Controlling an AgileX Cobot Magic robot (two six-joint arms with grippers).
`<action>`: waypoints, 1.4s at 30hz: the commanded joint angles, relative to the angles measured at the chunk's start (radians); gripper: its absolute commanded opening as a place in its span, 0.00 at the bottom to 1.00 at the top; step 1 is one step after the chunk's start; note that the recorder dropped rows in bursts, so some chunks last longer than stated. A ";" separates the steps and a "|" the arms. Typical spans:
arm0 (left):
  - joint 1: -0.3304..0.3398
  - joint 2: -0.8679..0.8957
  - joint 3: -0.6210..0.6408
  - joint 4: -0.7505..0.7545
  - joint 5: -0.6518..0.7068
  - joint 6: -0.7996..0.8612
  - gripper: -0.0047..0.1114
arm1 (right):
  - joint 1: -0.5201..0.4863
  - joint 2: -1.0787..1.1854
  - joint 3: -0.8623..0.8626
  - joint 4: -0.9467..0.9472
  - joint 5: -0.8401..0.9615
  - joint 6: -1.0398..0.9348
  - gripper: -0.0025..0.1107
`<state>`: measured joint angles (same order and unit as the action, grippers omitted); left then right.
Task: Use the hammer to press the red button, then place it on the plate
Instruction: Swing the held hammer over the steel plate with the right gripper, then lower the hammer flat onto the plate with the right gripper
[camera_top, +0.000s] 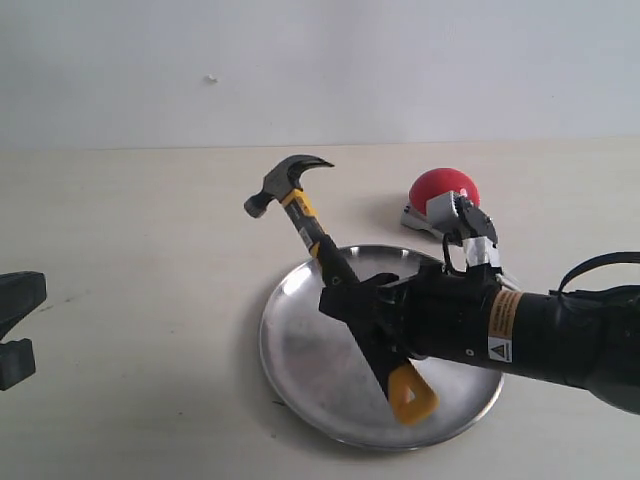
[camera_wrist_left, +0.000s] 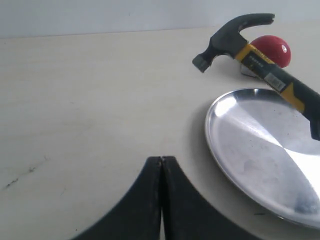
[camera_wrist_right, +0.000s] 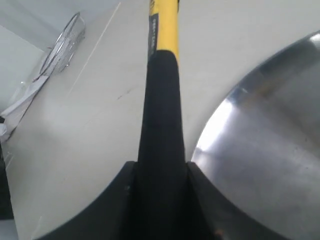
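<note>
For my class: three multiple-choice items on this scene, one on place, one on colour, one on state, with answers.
1. Where is the red button, relative to the plate? A. on it B. on the table beyond it C. under it
2. The hammer's handle end is: A. green B. yellow C. white
3. The hammer is: A. flat on the table B. lying in the plate C. held in the right gripper's fingers
Answers: 1 B, it rests on bare table past the rim; 2 B, the yellow tip shows over the plate; 3 C, the fingers clamp the black handle.
</note>
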<state>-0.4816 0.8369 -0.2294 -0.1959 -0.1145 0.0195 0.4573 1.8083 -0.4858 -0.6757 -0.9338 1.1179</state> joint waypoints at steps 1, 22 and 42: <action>0.004 -0.005 0.005 -0.008 -0.006 0.004 0.04 | -0.007 -0.009 -0.009 -0.105 -0.091 0.031 0.02; 0.004 -0.005 0.005 -0.008 -0.006 0.004 0.04 | -0.007 -0.030 -0.009 -0.202 0.086 0.116 0.02; 0.004 -0.005 0.005 -0.008 -0.006 0.004 0.04 | -0.005 -0.213 0.148 0.030 0.220 -0.089 0.02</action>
<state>-0.4816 0.8369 -0.2294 -0.1959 -0.1145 0.0195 0.4547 1.6109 -0.3340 -0.6839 -0.6306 1.0838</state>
